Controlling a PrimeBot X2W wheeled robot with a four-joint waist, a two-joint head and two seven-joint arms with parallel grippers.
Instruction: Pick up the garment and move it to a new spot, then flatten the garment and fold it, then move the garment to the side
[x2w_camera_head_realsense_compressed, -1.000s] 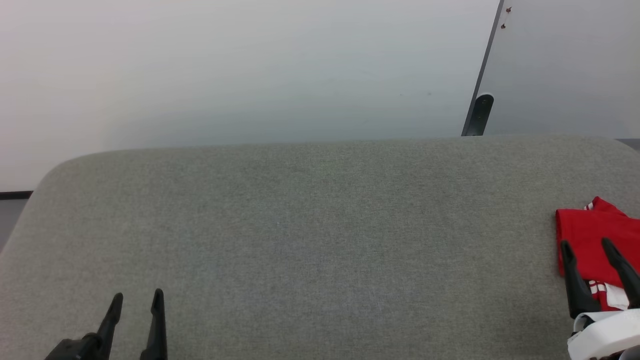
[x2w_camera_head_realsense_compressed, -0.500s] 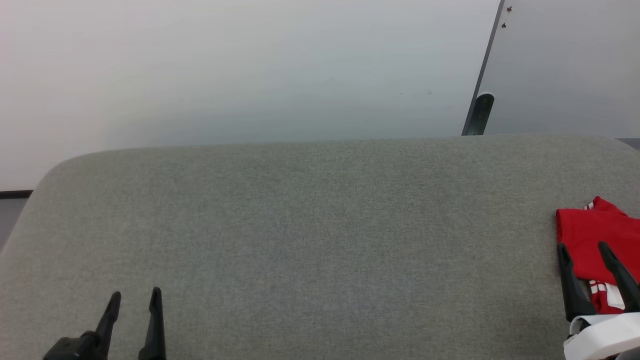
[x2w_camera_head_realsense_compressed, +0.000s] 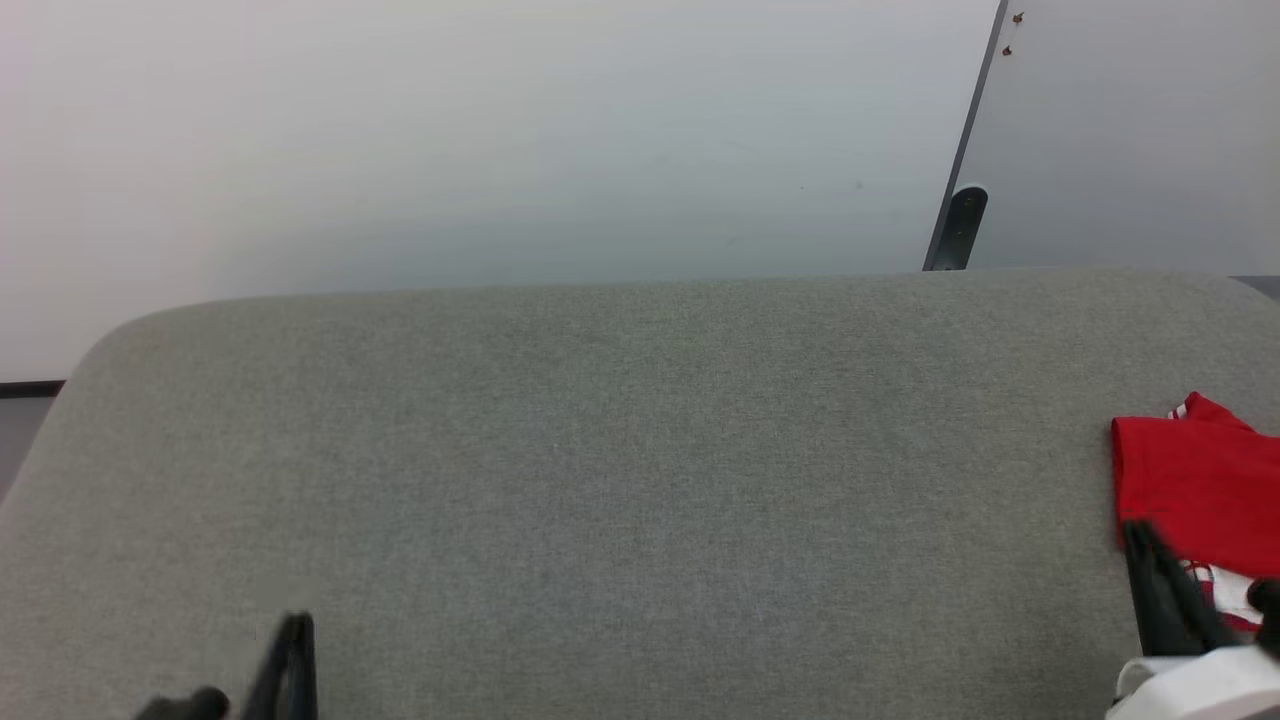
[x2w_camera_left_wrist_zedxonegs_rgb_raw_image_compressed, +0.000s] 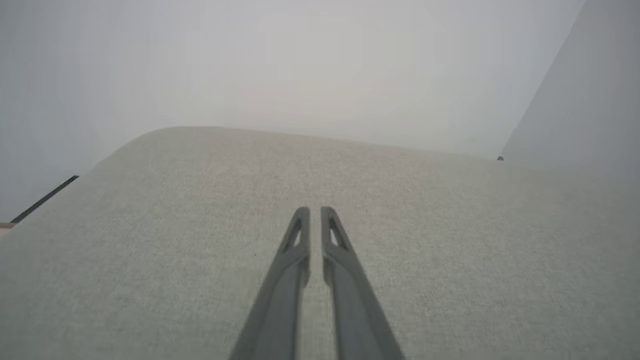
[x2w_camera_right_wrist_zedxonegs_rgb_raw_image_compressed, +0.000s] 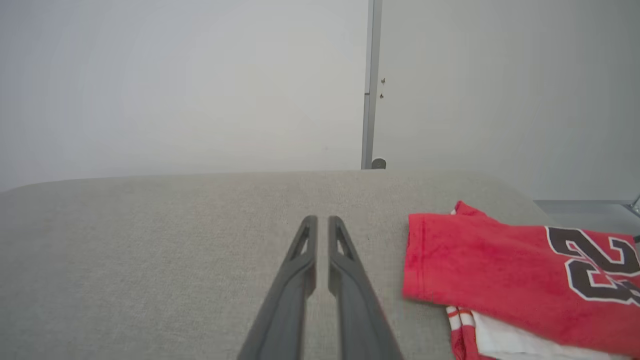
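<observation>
The garment (x2w_camera_head_realsense_compressed: 1200, 480) is a red jersey, folded, lying at the right edge of the grey fabric-covered table (x2w_camera_head_realsense_compressed: 640, 450). In the right wrist view the garment (x2w_camera_right_wrist_zedxonegs_rgb_raw_image_compressed: 500, 270) shows a black white-outlined "23" and white-and-red striped trim underneath. My right gripper (x2w_camera_right_wrist_zedxonegs_rgb_raw_image_compressed: 322, 220) is shut with nothing between its fingers, over bare table just left of the garment and apart from it. In the head view it is a dark blurred shape (x2w_camera_head_realsense_compressed: 1170, 590) at the garment's near left corner. My left gripper (x2w_camera_left_wrist_zedxonegs_rgb_raw_image_compressed: 315, 210) is shut and empty over bare table at the lower left (x2w_camera_head_realsense_compressed: 285, 660).
A pale wall rises behind the table's far edge. A dark post (x2w_camera_head_realsense_compressed: 960, 225) and a thin dark partition line stand at the back right. The table's left corner is rounded, with floor beyond it.
Both grippers have gone from open to shut and come down a little. The garment has not moved.
</observation>
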